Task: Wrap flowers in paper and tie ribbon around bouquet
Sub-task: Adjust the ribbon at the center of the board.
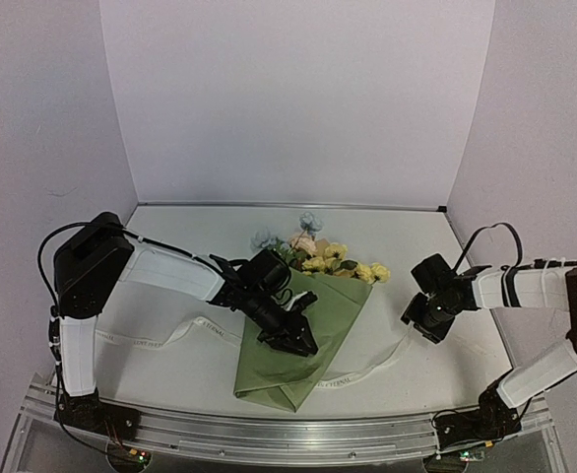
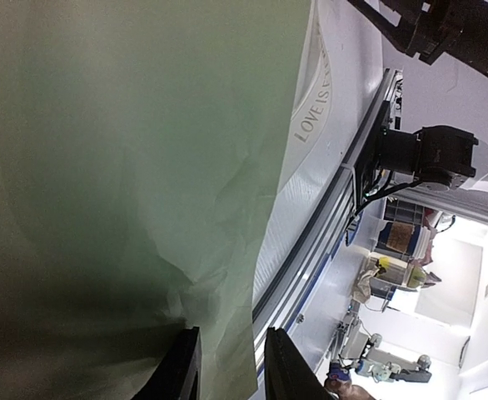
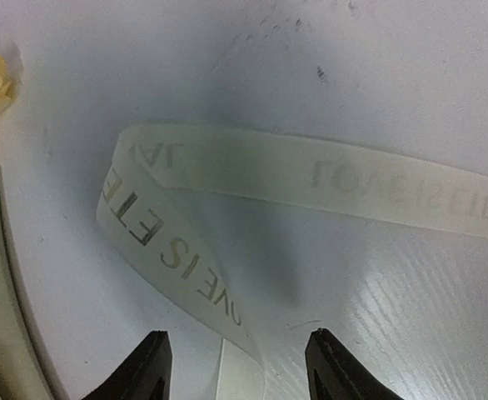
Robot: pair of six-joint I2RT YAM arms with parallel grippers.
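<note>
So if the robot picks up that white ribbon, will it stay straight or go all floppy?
Probably floppy: the ribbon lies flat on the table and folds back on itself in a soft loop. It looks thin and light, so it would likely dangle and might slip between the right gripper's open jaws.

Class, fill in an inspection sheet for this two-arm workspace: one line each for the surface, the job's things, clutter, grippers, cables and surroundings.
Surface: white table, metal rail along the near edge.
Job's things: the bouquet lies on the table, green paper wrapped into a cone, blooms at its far end; the ribbon lies flat beneath it, folded back near the right arm, not tied.
Clutter: nothing seen.
Grippers: left gripper rests over the paper, fingers a little apart; right gripper open above the ribbon, holding nothing.
Cables: black loops at both arms' upper joints.
Surroundings: plain white walls on three sides.
</note>
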